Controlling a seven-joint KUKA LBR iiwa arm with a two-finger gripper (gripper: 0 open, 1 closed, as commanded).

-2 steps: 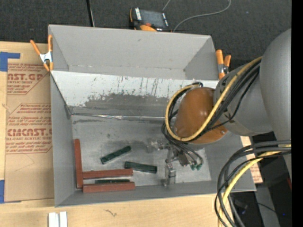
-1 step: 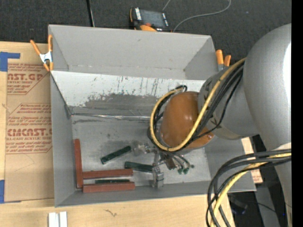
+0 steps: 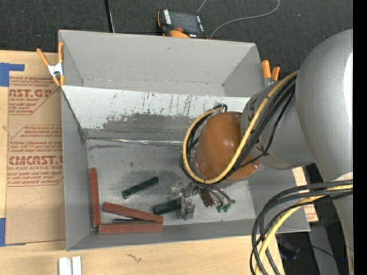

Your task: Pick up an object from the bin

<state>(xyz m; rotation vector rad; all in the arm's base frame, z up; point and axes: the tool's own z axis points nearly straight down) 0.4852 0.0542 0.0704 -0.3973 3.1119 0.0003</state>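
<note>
With my gripper [image 3: 186, 204] low near the bin's [image 3: 155, 67] front wall, opening I cannot tell, I'd centre over the dark stick [image 3: 166, 209] beside it before closing.

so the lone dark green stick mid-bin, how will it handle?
The dark green stick looks straight and slim, so probably rigid and light. It lies flat on the bin floor with what look like squared edges, so a push should slide or spin it rather than roll it; its section is hard to tell.
</note>
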